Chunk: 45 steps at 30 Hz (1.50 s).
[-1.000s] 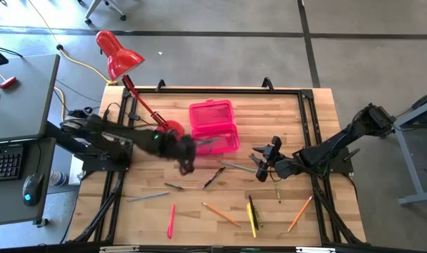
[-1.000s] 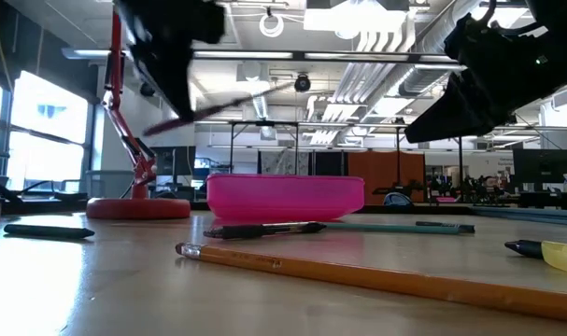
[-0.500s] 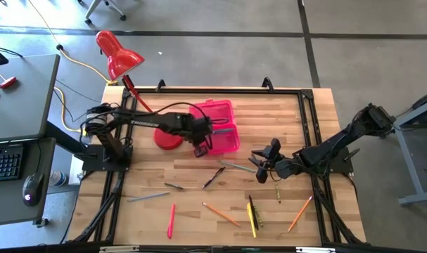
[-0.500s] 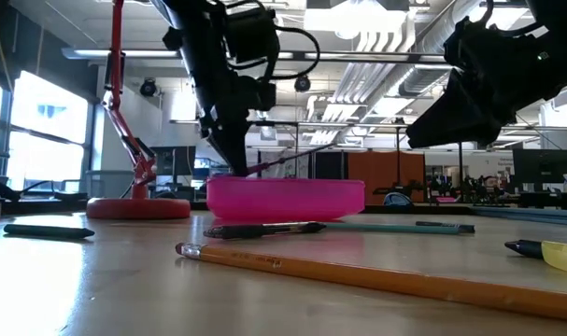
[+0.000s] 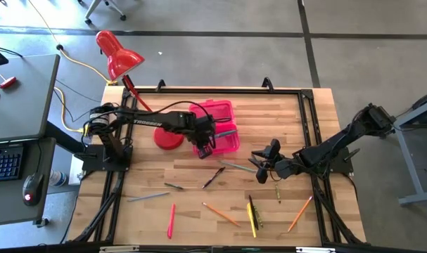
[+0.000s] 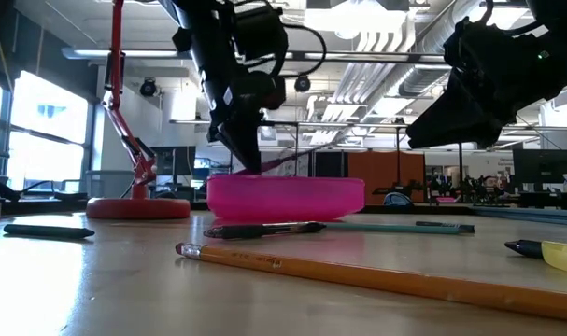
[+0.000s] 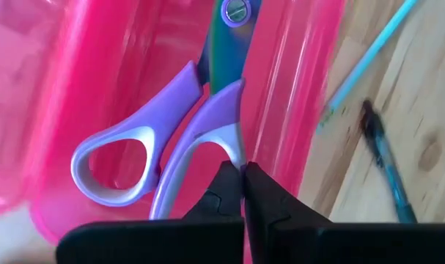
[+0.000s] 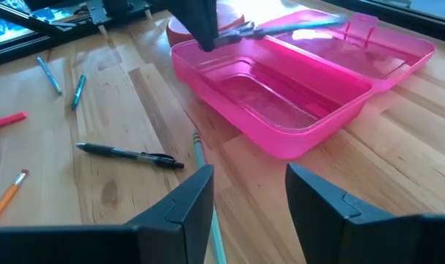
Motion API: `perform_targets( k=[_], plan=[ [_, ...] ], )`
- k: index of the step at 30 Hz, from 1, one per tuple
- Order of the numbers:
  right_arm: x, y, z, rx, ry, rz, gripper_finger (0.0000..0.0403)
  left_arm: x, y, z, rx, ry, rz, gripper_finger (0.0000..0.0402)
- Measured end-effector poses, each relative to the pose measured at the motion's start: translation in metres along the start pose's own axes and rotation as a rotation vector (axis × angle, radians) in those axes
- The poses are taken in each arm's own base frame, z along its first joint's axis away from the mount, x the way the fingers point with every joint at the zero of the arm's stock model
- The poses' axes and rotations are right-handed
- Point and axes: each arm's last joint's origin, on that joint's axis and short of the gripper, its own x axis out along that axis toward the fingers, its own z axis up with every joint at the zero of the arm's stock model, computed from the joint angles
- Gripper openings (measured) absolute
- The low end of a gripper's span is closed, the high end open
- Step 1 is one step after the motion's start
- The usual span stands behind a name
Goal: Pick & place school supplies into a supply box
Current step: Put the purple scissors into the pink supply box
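My left claw is pinched tight on one purple handle of the scissors, fingertips pressed together on the loop's edge, and I hold them just above the open tray of the pink supply box. The blades point along the tray's length and the free handle loop hangs over the pink floor. From table height, my left claw sits right at the box's rim, with the scissors slanting out over it.

The box lies near the table's far edge, lid folded back, beside the red lamp base.

Half a second ago I was a touch farther from the tray's middle; a second ago I was at the box's near left corner, so the scissors have travelled only a short way across and down.

My right claw stands well open, fingers spread and empty, above the table's middle, facing the box; it has not shifted. A teal pencil and a dark pen lie just ahead of it. Other pencils are scattered toward the near edge.
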Motion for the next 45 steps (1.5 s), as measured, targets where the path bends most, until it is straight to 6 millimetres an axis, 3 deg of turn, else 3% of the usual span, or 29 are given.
perform_targets(
  k=[6,12,22,28,34,45],
  plan=[
    [0.0,0.0,-0.001,-0.006,0.005,-0.004,0.0149,0.022,0.002,-0.004,-0.025,0.07,0.012,0.0026],
    [0.001,-0.001,-0.002,-0.014,0.015,-0.009,0.0149,0.03,0.002,-0.005,-0.046,0.086,0.013,0.0026],
    [0.001,-0.001,-0.003,-0.013,0.017,-0.009,0.0149,0.022,0.001,-0.002,-0.047,0.086,0.022,0.0026],
    [0.001,-0.001,-0.003,-0.013,0.017,-0.009,0.0149,0.005,-0.001,0.004,-0.065,0.157,0.045,0.0026],
    [0.001,-0.001,-0.003,-0.012,0.017,-0.008,0.0149,0.001,0.001,-0.003,-0.137,0.245,0.085,0.0026],
    [0.001,-0.001,-0.003,-0.011,0.016,-0.008,0.0149,0.036,0.002,-0.003,-0.1,0.291,0.085,0.0028]
  ],
)
